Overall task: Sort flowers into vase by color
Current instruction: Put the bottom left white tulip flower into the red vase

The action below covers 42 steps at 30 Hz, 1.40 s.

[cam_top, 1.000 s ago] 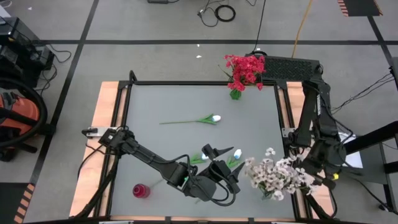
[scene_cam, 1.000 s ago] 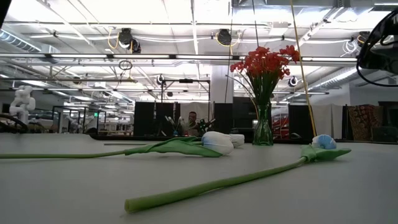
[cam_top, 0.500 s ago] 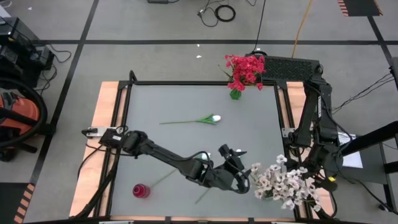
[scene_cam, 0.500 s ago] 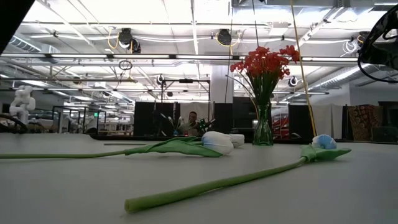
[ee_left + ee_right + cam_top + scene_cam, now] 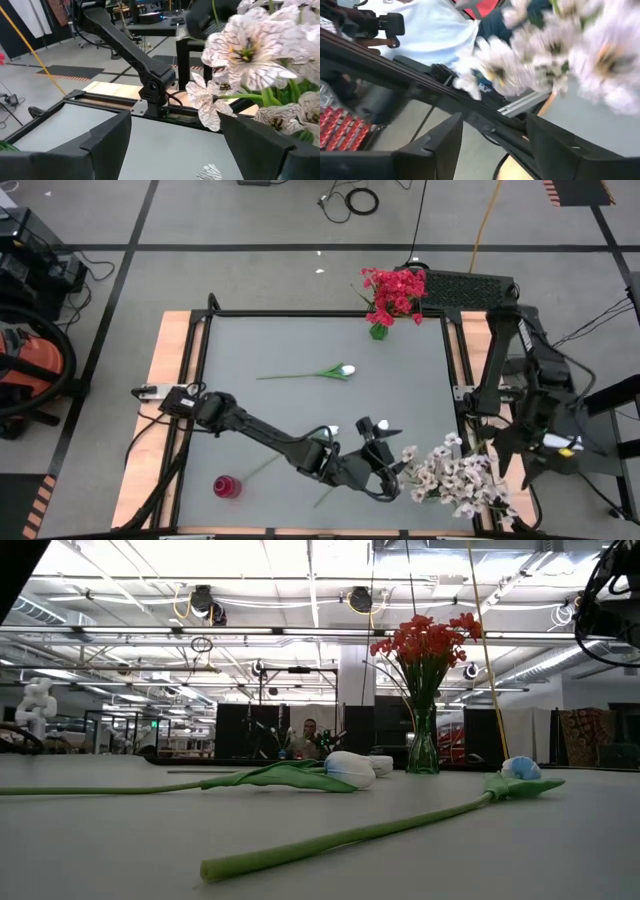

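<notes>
Red flowers (image 5: 395,288) vased; white tulips (image 5: 344,370) lie flat.

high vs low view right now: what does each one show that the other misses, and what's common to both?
High only: the left gripper, fingers open, reaching toward the pale pink-white spray at the table's near right corner; the right gripper off the table's right edge; a red vase standing near the left front.

Low only: the room behind the table, with ceiling lights.

Both: the red flowers in the vase at the far edge, and two white tulip buds lying on the grey table.
</notes>
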Available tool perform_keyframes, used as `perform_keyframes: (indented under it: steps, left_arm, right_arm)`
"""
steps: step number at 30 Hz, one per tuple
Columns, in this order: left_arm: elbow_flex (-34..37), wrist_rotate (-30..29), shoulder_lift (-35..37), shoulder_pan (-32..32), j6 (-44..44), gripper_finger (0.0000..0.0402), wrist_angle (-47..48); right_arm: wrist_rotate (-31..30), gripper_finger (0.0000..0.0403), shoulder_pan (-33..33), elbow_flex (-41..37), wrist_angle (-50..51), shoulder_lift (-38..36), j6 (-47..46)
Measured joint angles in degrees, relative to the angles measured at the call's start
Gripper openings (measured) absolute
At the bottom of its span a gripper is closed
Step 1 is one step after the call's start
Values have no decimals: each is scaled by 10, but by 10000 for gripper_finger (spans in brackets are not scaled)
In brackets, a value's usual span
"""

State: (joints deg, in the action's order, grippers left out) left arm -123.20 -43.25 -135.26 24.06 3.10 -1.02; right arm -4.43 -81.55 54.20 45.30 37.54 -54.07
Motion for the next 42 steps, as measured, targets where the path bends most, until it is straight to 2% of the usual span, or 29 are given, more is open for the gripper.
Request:
perform_keyframes:
  steps: [6,13,17,21,26,29,33,38,42]
  left_arm:
    - [-14,-3,0,8,-22,313,2]
    - [-36,-39,0,24,-67,313,16]
    - [-45,-61,20,36,-81,313,54]
    - [-46,-63,60,48,-97,313,91]
    - [-46,-64,115,58,-112,313,199]
    - [-46,-64,152,53,-112,313,270]
    - [-47,-62,192,25,-93,313,381]
    - [-46,-6,233,-17,-28,313,502]
    - [-46,37,240,-39,-5,313,539]
  right_arm:
    - [-42,212,0,102,104,32,41]
    - [-131,212,1,185,171,55,129]
    - [-234,212,1,221,175,55,187]
    - [-377,212,1,251,175,55,242]
    - [-566,212,8,259,168,58,291]
    - [-637,212,29,259,156,59,320]
    - [-679,205,70,259,148,58,338]
    - [-674,181,131,248,138,64,302]
    - [-660,162,184,232,84,73,336]
